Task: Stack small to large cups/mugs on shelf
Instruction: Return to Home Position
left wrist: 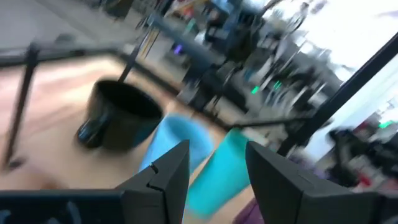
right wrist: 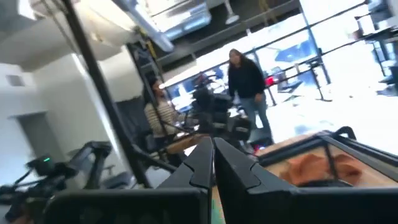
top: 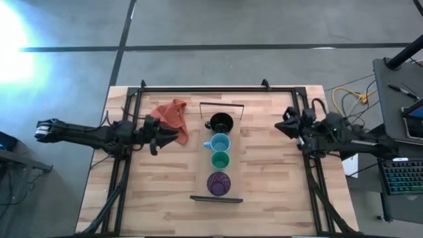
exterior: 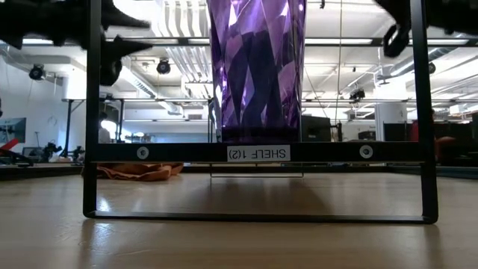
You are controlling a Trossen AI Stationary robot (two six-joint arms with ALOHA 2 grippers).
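Risk of left gripper [top: 157, 139], fingers apart beside crumpled orange cloth [top: 173, 116], swinging wide and clipping round black mug [top: 221, 122] on light-wood shelf [top: 205, 173]; right gripper [top: 289, 123] fingers together

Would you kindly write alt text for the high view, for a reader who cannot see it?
Seen from above, four cups stand in a row along the shelf on the table: black mug, light blue mug, green cup, purple cup. An orange cloth lies left of the shelf, near the left gripper; the right gripper is on the other side.
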